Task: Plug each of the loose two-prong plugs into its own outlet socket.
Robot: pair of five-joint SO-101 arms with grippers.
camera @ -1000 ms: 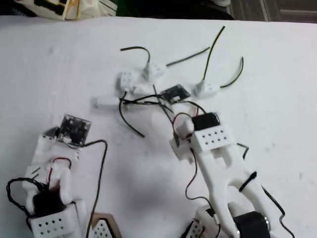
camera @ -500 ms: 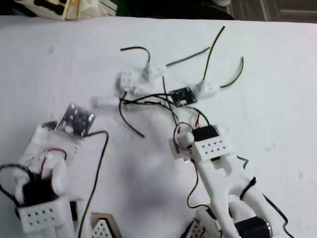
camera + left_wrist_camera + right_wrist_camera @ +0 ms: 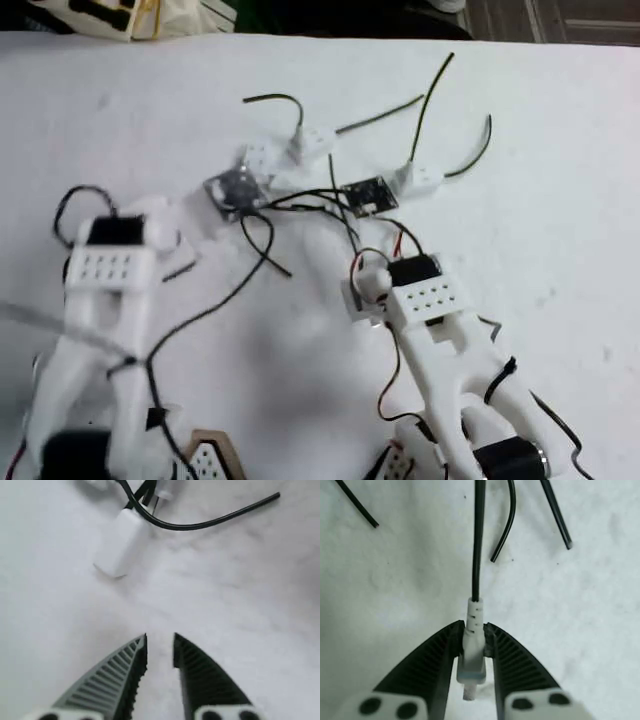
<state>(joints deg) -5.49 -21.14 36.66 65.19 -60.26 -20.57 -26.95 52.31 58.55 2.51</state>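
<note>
Clamped right gripper (image 3: 472, 627) on plug (image 3: 471, 655) sides, cord trailing clear, likely for carrying; poised left gripper (image 3: 160, 640), slightly apart and empty, short of white piece (image 3: 120, 542).

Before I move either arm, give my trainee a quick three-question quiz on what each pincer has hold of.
1. True or false: the right pincer is shut on a white plug.
2. What does the left pincer hold? A: a second plug. B: a socket. C: nothing.
3. Fill in: the cable running from the held plug is ____ in colour.
Key: 1 true; 2 C; 3 black.
</note>
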